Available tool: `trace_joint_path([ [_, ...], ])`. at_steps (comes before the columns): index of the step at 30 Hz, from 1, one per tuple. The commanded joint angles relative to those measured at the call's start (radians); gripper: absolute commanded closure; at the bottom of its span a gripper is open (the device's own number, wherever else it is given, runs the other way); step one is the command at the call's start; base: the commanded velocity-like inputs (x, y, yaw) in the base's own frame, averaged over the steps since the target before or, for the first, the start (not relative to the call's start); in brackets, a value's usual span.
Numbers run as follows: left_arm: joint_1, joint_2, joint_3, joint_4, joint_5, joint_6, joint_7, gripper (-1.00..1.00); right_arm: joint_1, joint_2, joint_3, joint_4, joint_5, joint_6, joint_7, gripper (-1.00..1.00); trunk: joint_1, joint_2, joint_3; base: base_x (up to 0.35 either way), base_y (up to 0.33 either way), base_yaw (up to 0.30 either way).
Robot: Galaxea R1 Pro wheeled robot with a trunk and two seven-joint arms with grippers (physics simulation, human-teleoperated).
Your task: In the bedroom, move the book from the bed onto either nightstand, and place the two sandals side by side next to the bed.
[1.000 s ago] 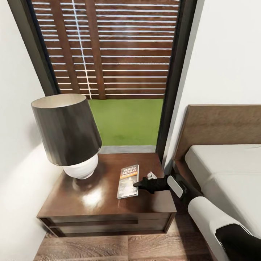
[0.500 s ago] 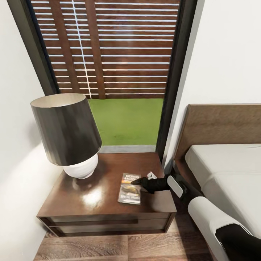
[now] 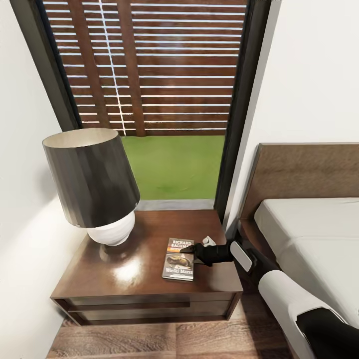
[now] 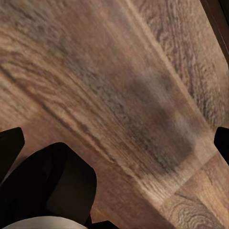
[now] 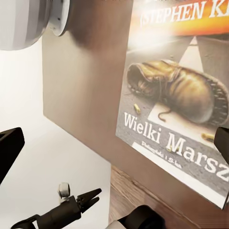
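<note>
The book [image 3: 179, 260] is lying flat on the nightstand [image 3: 124, 279], right of the lamp [image 3: 92, 182], beside the bed [image 3: 309, 239]. The right gripper [image 3: 192, 251] is hovering over it, jaws spread wide, holding nothing.

Nightstand [image 3: 124, 271] top: left half blocked by lamp [image 3: 94, 184], wide dark shade overhung white base. Open wood in front of lamp and along front edge. Book [image 3: 179, 259] lay flat right of centre, low profile, no barrier to pass over. Right gripper [image 3: 191, 251] and forearm sat over right edge, just above book's right side. Narrow gap between nightstand and bed [image 3: 304, 239] taken by right arm. Headboard [image 3: 304, 172] walled off right rear. Window frame [image 3: 242, 114] directly behind nightstand; white wall close on left.
</note>
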Motion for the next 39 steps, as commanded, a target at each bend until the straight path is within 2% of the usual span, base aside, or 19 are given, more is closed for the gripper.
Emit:
trace_joint_path([
  [1, 0.0, 0.0, 0.0, -0.001, 0.01, 0.002, 0.009, -1.0, -0.001, -0.001, 0.004, 0.0, 0.004, 0.0, 0.006, -1.0, 0.0, 0.0, -0.001, -0.091, -0.005, 0.0],
  [10, 0.005, 0.0, -0.001, 0.008, 0.009, -0.007, 0.008, -1.0, -0.001, -0.009, 0.0, -0.001, 0.003, -0.007, 0.0, -1.0, 0.0, 0.0, -0.001, -0.239, -0.045, 0.0],
  [12, 0.006, 0.0, -0.001, 0.008, 0.009, -0.008, 0.008, -1.0, -0.002, -0.017, -0.003, -0.002, 0.003, -0.016, -0.002, -1.0, 0.0, 0.0, -0.001, -0.303, -0.056, 0.0],
  [15, 0.006, -0.001, -0.001, 0.008, 0.009, -0.008, 0.008, -1.0, -0.005, -0.047, -0.006, -0.008, 0.003, -0.073, -0.029, -1.0, 0.0, 0.0, -0.001, -0.288, -0.034, 0.0],
  [16, 0.006, -0.001, -0.001, 0.008, 0.009, -0.008, 0.008, -1.0, -0.005, -0.047, -0.006, -0.008, 0.003, -0.073, -0.029, -1.0, 0.0, 0.0, -0.001, -0.257, -0.027, 0.0],
  [21, 0.007, 0.0, -0.001, -0.001, 0.011, -0.009, 0.006, -1.0, -0.003, -0.104, -0.008, -0.05, 0.0, -0.198, -0.091, -1.0, 0.0, 0.0, -0.001, -0.126, -0.013, 0.0],
  [23, 0.007, 0.0, -0.001, -0.003, 0.011, -0.009, 0.007, -1.0, -0.001, -0.112, -0.007, -0.068, -0.001, -0.213, -0.096, -1.0, -0.001, 0.0, 0.007, -0.054, -0.006, 0.0],
  [27, 0.007, 0.001, -0.001, -0.007, 0.012, -0.009, 0.01, -1.0, 0.014, -0.142, -0.005, -0.159, -0.001, -0.246, -0.108, -1.0, -0.003, 0.001, 0.022, -0.032, -0.003, 0.0],
  [28, 0.007, 0.001, -0.001, -0.007, 0.012, -0.009, 0.01, -1.0, 0.014, -0.142, -0.005, -0.159, -0.001, -0.246, -0.108, -1.0, -0.003, 0.001, 0.026, -0.018, -0.002, 0.0],
  [36, 0.007, 0.001, 0.004, -0.009, 0.012, -0.009, 0.012, -1.0, 0.111, -0.18, -0.006, -0.425, 0.003, -0.253, -0.121, -1.0, -0.007, 0.003, 0.057, -0.009, -0.001, 0.0],
  [37, 0.006, 0.001, 0.005, -0.01, 0.012, -0.009, 0.011, -1.0, 0.137, -0.187, -0.006, -0.488, 0.003, -0.247, -0.13, -1.0, -0.007, 0.003, 0.061, -0.002, 0.0, -0.005],
  [39, 0.006, 0.001, 0.006, -0.01, 0.012, -0.009, 0.012, -1.0, 0.147, -0.19, -0.005, -0.515, 0.004, -0.243, -0.138, -1.0, -0.008, 0.004, 0.069, -0.002, 0.0, -0.015],
])
